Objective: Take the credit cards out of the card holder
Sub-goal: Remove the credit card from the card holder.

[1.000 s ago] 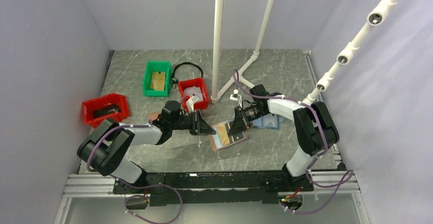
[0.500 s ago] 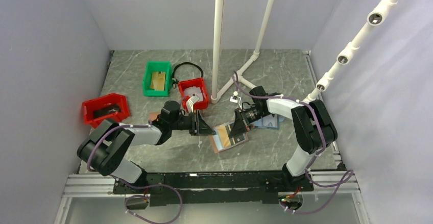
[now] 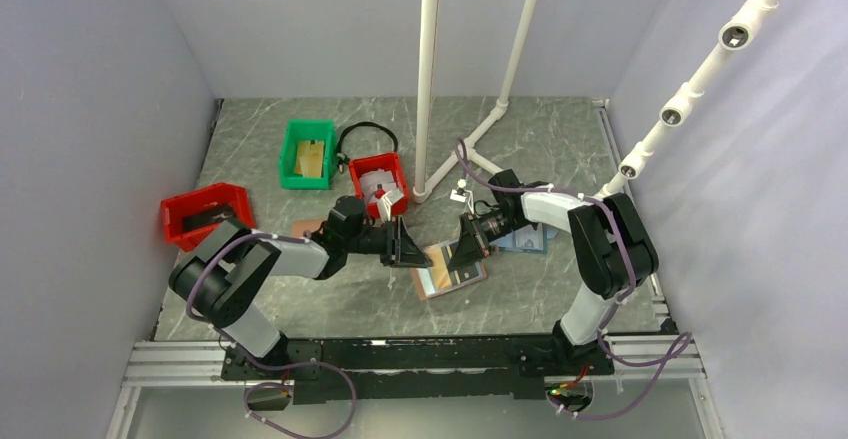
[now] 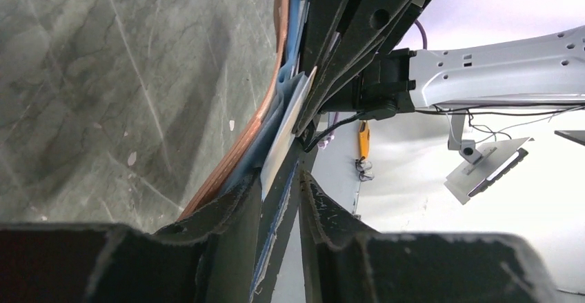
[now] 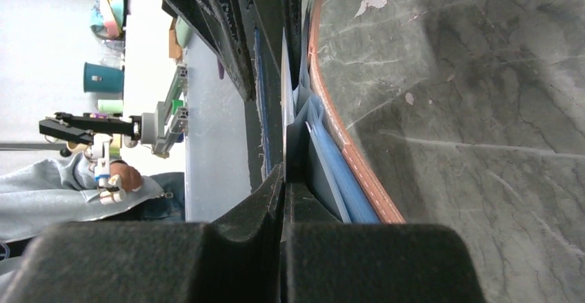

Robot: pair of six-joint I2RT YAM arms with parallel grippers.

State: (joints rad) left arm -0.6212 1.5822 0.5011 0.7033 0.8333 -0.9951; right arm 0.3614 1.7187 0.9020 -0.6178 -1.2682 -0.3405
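Note:
The card holder (image 3: 440, 279) is held open above the table, brown outside and light blue inside. My right gripper (image 3: 466, 249) is on its far right part. In the right wrist view the right gripper (image 5: 283, 172) is shut on the thin edge of a pale credit card (image 5: 283, 61), beside the holder's brown rim (image 5: 345, 148). My left gripper (image 3: 412, 251) is at the holder's left edge. In the left wrist view the left gripper (image 4: 279, 179) stands a little open. The pale card (image 4: 286, 127) rises beside the brown rim (image 4: 238, 152).
An all-blue holder (image 3: 527, 240) lies right of the right gripper. A small red bin (image 3: 378, 181), a green bin (image 3: 307, 153) and a larger red bin (image 3: 206, 212) stand at the back left. White pipes (image 3: 427, 79) rise behind the holder.
My left gripper has moved a little right at the holder's left edge. The right gripper has stayed at the holder.

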